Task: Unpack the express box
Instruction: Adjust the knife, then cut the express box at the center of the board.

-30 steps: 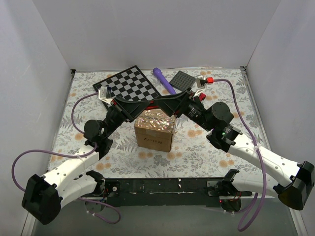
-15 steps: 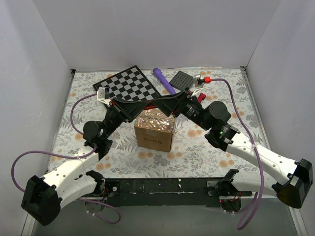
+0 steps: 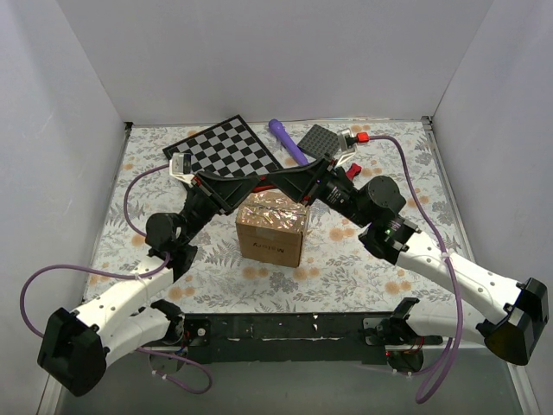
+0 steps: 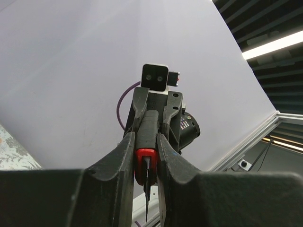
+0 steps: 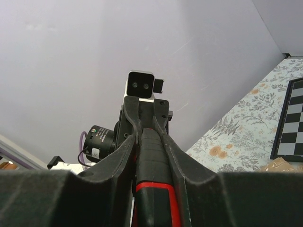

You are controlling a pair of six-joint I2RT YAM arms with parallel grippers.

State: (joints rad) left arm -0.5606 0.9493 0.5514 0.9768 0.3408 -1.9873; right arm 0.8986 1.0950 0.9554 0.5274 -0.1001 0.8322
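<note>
Left pincer (image 4: 146, 153) is clamped on a slim cutter (image 4: 145, 165), its two black moulded fingers pressed against the glossy red collar, from which a thin dark blade pokes out. Right pincer (image 5: 152, 156) meets it tip to tip from the opposite side and hugs the same tool, its curved matte fingers lying flush along the smooth black handle with no gap showing. Both wrists carry a small white camera block. Just under that meeting point, on the side toward the arm bases, sits the express box (image 3: 275, 226): a small squarish carton of brown corrugated cardboard, flaps folded shut, its top covered in crinkled, shiny tan tape that catches the light, with a faint dark printed mark on the side facing the bases. It rests on the floral cloth of the table (image 3: 363, 268), apart from both pincers. Beyond the pincers, toward the back wall, lie a flat black-and-white checkerboard (image 3: 229, 149), a purple cylinder (image 3: 288, 141) and a dark grey square plate (image 3: 321, 140) with a studded surface.
</note>
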